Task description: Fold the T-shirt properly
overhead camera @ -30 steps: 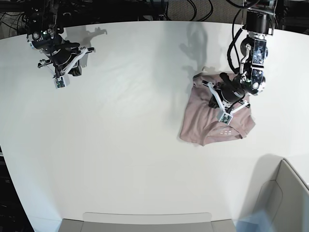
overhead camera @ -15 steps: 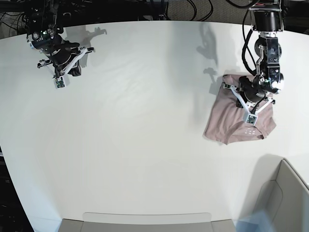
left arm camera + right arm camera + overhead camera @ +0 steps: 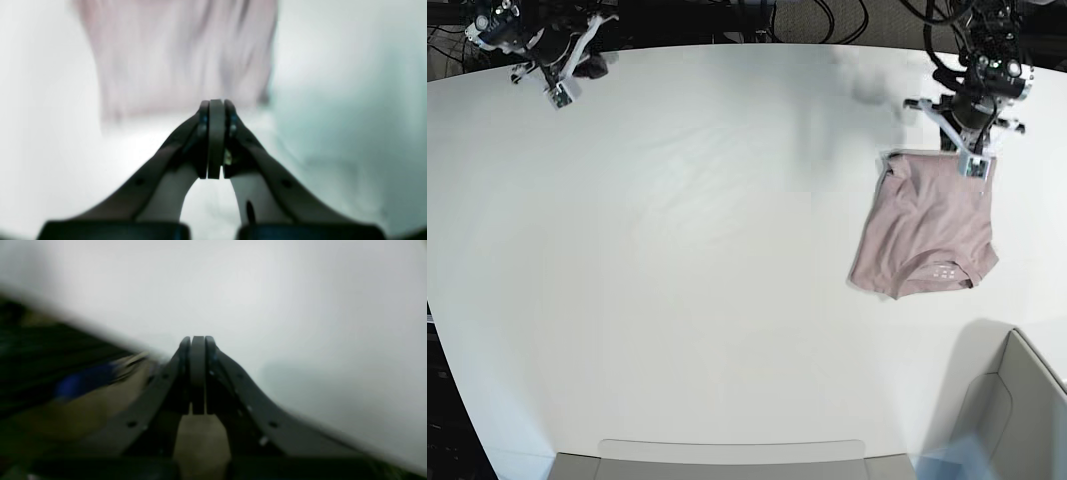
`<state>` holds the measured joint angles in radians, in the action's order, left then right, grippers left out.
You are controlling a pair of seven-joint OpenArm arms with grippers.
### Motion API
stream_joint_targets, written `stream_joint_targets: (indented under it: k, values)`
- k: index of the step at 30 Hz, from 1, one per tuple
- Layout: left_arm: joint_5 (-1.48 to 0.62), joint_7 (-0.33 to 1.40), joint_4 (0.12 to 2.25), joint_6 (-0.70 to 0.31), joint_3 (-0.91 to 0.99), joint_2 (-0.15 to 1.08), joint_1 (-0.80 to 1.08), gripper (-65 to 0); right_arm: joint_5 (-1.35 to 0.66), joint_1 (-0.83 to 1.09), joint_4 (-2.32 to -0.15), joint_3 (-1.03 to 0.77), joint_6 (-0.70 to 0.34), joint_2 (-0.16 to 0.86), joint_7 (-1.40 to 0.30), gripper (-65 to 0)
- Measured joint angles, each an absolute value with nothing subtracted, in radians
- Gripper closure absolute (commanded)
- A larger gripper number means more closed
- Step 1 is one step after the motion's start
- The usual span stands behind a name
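Note:
The dusty-pink T-shirt (image 3: 924, 225) lies folded into a compact, wrinkled bundle at the right of the white table (image 3: 707, 250), with its pale neck label (image 3: 942, 272) near the front edge of the fold. My left gripper (image 3: 975, 164) is shut and empty, just beyond the shirt's far edge. In the left wrist view the gripper (image 3: 217, 104) is closed, with the blurred shirt (image 3: 180, 56) in front of it. My right gripper (image 3: 557, 93) is shut and empty at the table's far left corner. In the right wrist view it (image 3: 197, 340) hangs over the table edge.
A grey bin (image 3: 1027, 400) stands at the front right corner. A grey tray edge (image 3: 727, 455) runs along the front. Dark cables (image 3: 827, 15) and frames lie behind the table's far edge.
My left gripper has lifted off the shirt and drawn back to the far edge, leaving the folded shirt on the table. My right arm has pulled back to the far left corner.

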<state>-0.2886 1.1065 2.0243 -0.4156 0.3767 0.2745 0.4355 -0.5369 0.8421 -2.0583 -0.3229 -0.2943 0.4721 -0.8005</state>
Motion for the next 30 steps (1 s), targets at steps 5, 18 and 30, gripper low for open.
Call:
stream_joint_targets:
  k: [5, 18, 30]
  values:
    - [-0.289, 0.994, 2.034, -0.414, 0.559, 0.207, 0.621, 0.0, -0.555, 1.053, -2.059, -0.328, -0.289, 0.58, -0.772, -0.4]
    - [-0.195, 0.932, 1.745, -0.429, 0.437, 0.123, 0.794, 0.0, -0.116, 1.032, -1.818, 0.126, -0.294, 0.611, -0.756, -0.4]
    - [0.037, 0.539, 0.97, -0.413, 0.25, 0.127, 0.5, 0.0, -0.061, 0.481, -1.042, 0.628, -0.287, 0.587, -0.492, -0.4]
